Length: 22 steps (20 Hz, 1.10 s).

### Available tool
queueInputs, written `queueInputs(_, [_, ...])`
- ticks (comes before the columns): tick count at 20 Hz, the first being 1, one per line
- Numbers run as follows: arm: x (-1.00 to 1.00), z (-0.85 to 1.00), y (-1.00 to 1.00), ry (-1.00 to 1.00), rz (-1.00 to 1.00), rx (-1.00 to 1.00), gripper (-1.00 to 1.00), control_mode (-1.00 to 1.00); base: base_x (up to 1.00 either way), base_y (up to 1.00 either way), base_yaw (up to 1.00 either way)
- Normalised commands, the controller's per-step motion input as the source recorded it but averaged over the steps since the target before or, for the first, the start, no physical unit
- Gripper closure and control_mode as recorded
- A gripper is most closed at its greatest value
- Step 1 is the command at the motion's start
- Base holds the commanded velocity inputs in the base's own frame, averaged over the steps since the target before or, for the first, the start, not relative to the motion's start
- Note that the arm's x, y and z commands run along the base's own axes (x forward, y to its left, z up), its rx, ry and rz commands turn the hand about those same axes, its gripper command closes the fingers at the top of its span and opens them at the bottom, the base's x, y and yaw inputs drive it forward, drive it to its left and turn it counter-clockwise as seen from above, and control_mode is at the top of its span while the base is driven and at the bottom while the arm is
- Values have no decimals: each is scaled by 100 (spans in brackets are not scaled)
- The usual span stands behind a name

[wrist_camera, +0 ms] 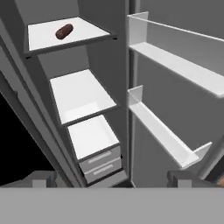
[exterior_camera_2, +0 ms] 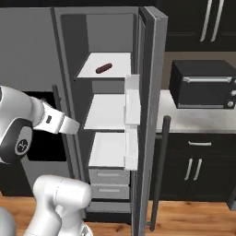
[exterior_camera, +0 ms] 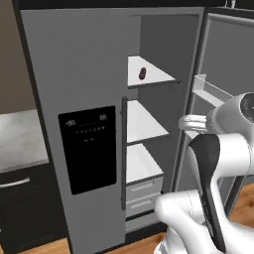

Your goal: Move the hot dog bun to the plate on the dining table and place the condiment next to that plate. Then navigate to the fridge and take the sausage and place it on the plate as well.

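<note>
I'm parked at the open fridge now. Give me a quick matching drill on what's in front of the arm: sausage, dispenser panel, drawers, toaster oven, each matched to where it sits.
Things:
1. sausage
2. dispenser panel
3. drawers
4. toaster oven

Places:
A. on the marble counter right of the fridge
B. on the top white shelf
C. under the lowest shelf
D. in the closed left door

Pairs: 1-B, 2-D, 3-C, 4-A

Dark cabinets (exterior_camera_2: 193, 173) under a pale marble counter (exterior_camera_2: 198, 120) carry a black toaster oven (exterior_camera_2: 203, 84), above a wooden floor (exterior_camera_2: 184, 221).
</note>
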Motion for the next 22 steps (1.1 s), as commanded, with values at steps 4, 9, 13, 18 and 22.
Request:
queueInputs(4, [0, 0, 0, 0, 0, 0, -100, 100, 59, 3, -26])
queueInputs(9, [0, 0, 0, 0, 0, 0, -100, 100, 54, 0, -9])
queueInputs(13, [0, 0, 0, 0, 0, 0, -100, 100, 53, 0, 0])
queueInputs(18, [0, 0, 0, 0, 0, 0, -100, 100, 53, -11, 2])
queueInputs(22, [0, 0, 0, 0, 0, 0, -100, 100, 49, -21, 5])
